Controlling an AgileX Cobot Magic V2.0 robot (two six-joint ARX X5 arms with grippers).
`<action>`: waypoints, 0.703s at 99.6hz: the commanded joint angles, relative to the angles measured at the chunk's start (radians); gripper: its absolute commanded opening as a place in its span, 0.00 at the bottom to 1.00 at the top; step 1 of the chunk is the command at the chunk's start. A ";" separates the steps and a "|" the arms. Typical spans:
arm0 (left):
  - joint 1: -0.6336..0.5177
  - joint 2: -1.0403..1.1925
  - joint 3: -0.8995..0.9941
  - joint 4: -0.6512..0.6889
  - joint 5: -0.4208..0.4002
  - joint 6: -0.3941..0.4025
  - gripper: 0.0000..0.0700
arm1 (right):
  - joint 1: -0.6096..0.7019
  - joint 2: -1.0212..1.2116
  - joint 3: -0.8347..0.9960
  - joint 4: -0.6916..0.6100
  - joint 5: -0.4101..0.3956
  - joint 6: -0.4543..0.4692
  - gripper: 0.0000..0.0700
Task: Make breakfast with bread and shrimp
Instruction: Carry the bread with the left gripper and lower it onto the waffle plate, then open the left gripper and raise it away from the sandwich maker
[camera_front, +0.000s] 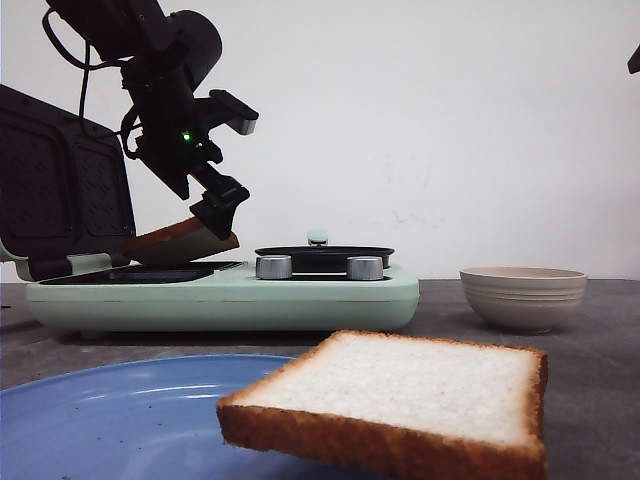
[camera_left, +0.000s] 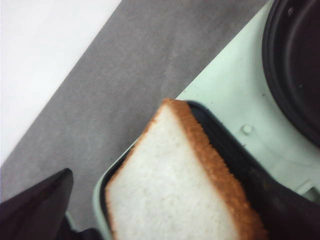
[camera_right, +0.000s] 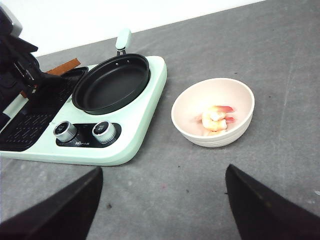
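Note:
One bread slice (camera_front: 180, 240) lies tilted, its far end down in the dark left grill tray (camera_front: 150, 272) of the mint-green breakfast maker (camera_front: 230, 298). My left gripper (camera_front: 232, 168) is open around it. In the left wrist view the slice (camera_left: 175, 190) sits between the fingers (camera_left: 35, 205), close against one and apart from the other. The second slice (camera_front: 400, 395) rests on the blue plate (camera_front: 110, 405) in front. The shrimp (camera_right: 217, 119) lie in the beige bowl (camera_right: 220, 141); the front view hides them. My right gripper (camera_right: 162, 200) is open and empty above the table.
The maker's black lid (camera_front: 60, 190) stands open at the left. A round black pan (camera_right: 112, 82) sits on its right half, with two knobs (camera_right: 85, 131) in front. The bowl (camera_front: 522, 300) stands right of the maker on the grey table.

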 joint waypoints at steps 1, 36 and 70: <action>-0.003 0.013 0.026 0.014 0.024 -0.044 1.00 | 0.002 0.011 0.016 0.010 0.005 -0.011 0.70; 0.014 -0.050 0.036 0.010 0.065 -0.285 1.00 | 0.002 0.039 0.016 0.029 0.004 -0.011 0.70; 0.015 -0.227 0.036 -0.066 0.189 -0.441 0.00 | 0.002 0.097 0.016 0.033 -0.035 0.022 0.70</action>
